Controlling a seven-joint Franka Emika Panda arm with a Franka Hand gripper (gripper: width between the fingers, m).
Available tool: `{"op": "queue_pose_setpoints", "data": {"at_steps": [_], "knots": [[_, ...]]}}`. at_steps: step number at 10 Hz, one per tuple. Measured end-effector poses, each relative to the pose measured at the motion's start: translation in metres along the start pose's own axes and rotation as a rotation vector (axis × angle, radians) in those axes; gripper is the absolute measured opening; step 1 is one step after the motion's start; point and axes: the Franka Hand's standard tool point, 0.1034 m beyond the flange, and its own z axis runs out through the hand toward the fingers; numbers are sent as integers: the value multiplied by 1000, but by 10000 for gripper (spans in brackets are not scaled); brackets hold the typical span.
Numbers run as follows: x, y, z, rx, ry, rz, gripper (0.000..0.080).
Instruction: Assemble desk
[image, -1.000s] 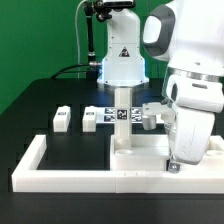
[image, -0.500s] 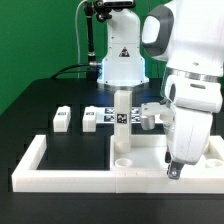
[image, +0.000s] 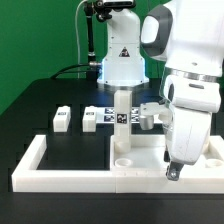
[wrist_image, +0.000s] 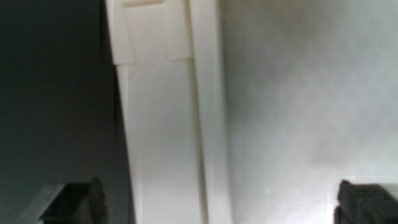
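Exterior view: 2 legs stand upright on tabletop (image: 145, 151); gripper (image: 172, 172) jaws wide, empty.

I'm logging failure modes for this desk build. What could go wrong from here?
The gripper hangs low over the tabletop, at the middle of its front edge; a skewed grasp could shove the panel against the border rail. Any jolt might tilt the upright legs standing in it. The arm is close to a loose leg and could knock it.
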Motion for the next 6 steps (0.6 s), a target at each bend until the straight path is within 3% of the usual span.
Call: {"op": "queue_pose_setpoints", "data": {"at_steps": [3, 4, 6], "knots": [[-2, 1, 0, 0, -1, 4, 648], [-16, 2, -10, 13, -14, 29, 648], [-51, 4, -47, 41, -47, 92, 648]]}}
